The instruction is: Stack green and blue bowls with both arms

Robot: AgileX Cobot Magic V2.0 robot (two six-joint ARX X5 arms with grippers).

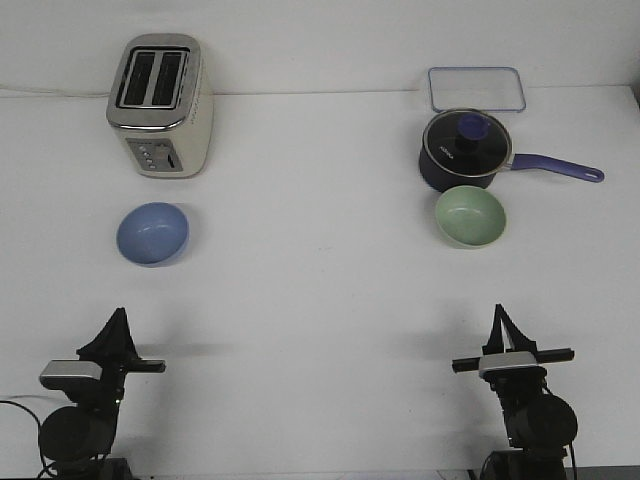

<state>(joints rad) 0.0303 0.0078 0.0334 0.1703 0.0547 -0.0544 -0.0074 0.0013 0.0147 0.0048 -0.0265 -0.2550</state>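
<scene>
The periwinkle blue bowl sits upright on the white table at the left, in front of the toaster. The pale green bowl sits upright at the right, just in front of the saucepan. My left gripper is near the table's front edge at the left, well short of the blue bowl. My right gripper is near the front edge at the right, well short of the green bowl. On each gripper the fingertips meet in a point, with nothing held.
A cream and chrome toaster stands at the back left. A dark navy lidded saucepan with a purple handle stands at the back right, close behind the green bowl. A clear rectangular lid lies behind it.
</scene>
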